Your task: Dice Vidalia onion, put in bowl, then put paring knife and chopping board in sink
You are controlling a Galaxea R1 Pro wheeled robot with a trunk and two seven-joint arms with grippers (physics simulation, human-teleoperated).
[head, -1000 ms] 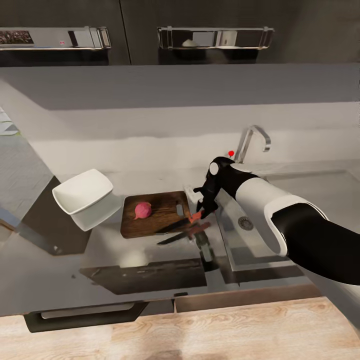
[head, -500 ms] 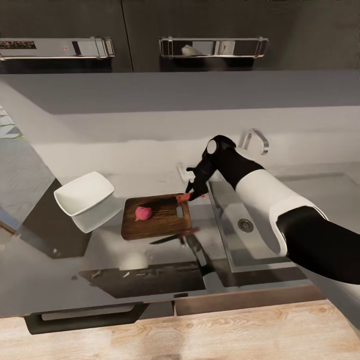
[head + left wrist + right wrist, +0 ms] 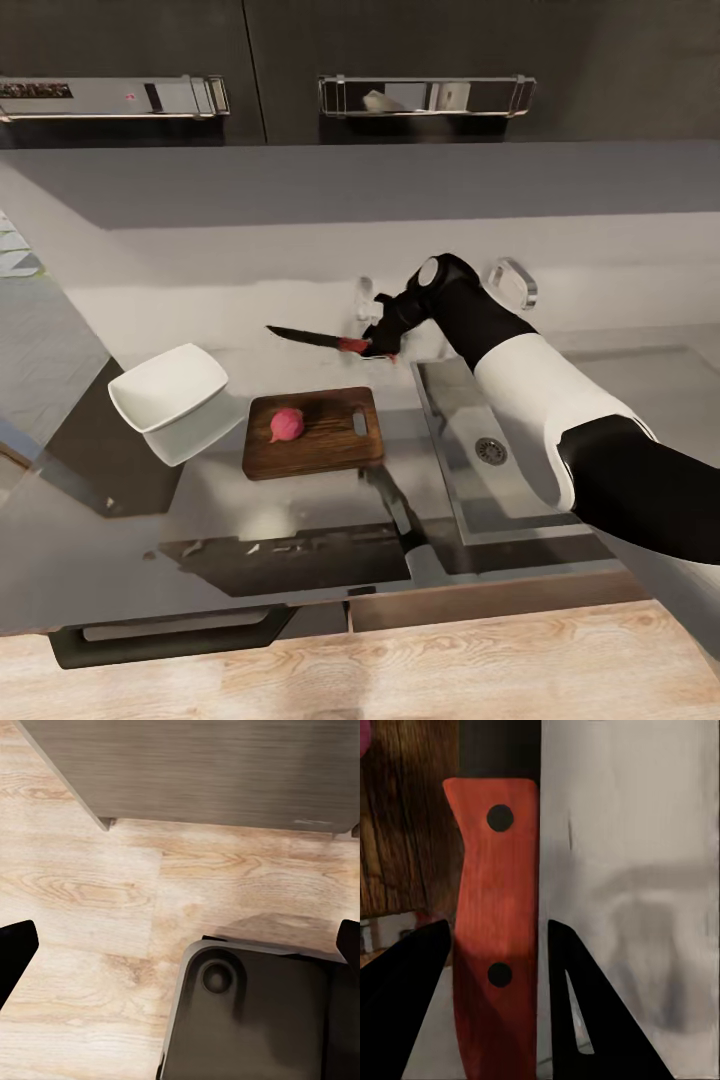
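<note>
**Dicing step: knife raised, cut pending**

Below the right end effector [image 3: 375, 343], on the counter [image 3: 300, 500]: chopping board [image 3: 313, 432] bearing the whole Vidalia onion [image 3: 286, 424]. Clamped on the paring knife [image 3: 318, 338] handle, blade level. Next: lowering blade onto onion.

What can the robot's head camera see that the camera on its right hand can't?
Head view: the white bowl, the sink, the knife's dark blade, and the whole Vidalia onion on the chopping board.

Right wrist view: the two dark rivets in the handle, close up.

Both: the paring knife in the right gripper, and some board.
</note>
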